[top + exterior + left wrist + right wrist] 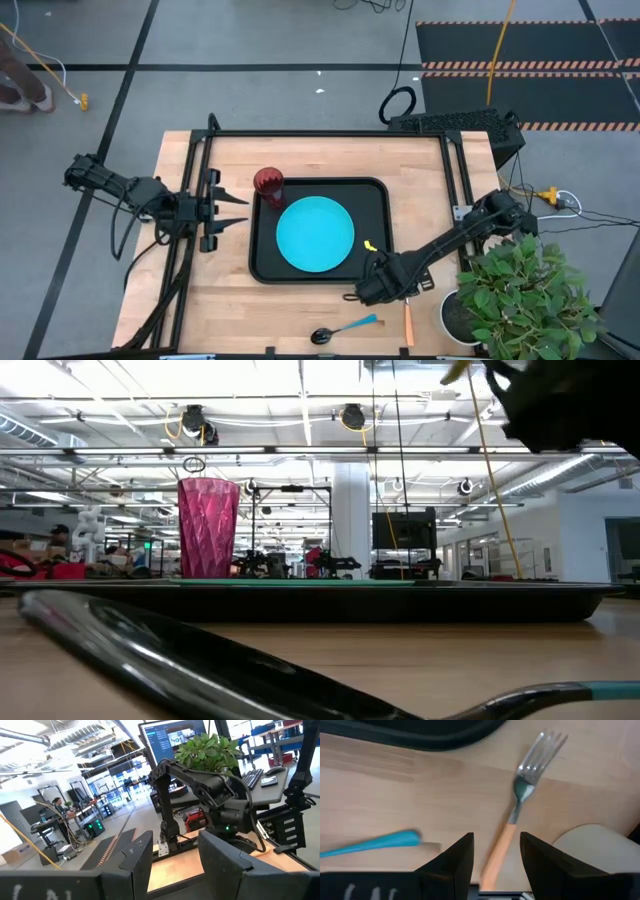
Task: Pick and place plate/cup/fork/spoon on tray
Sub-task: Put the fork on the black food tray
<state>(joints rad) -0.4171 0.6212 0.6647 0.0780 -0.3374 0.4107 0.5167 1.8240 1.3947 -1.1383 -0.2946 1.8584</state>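
The cyan plate (315, 234) lies in the black tray (378, 195). The red cup (268, 185) stands upright in the tray's far left corner and also shows in the low view (208, 525). The orange-handled fork (520, 810) lies flat on the table right of the tray's near right corner. The blue-handled spoon (345, 328) lies near the front edge. My right gripper (496, 855) is open above the fork, and the fork's handle shows between its fingers; it also shows in the high view (385, 290). My left gripper (235, 208) is open and empty left of the tray.
A potted plant (520, 290) in a white pot (590, 845) stands at the table's near right corner, close to the fork. A black frame (330, 133) runs along the table's far and side edges. The spoon's bowl (200, 660) fills the low view's foreground.
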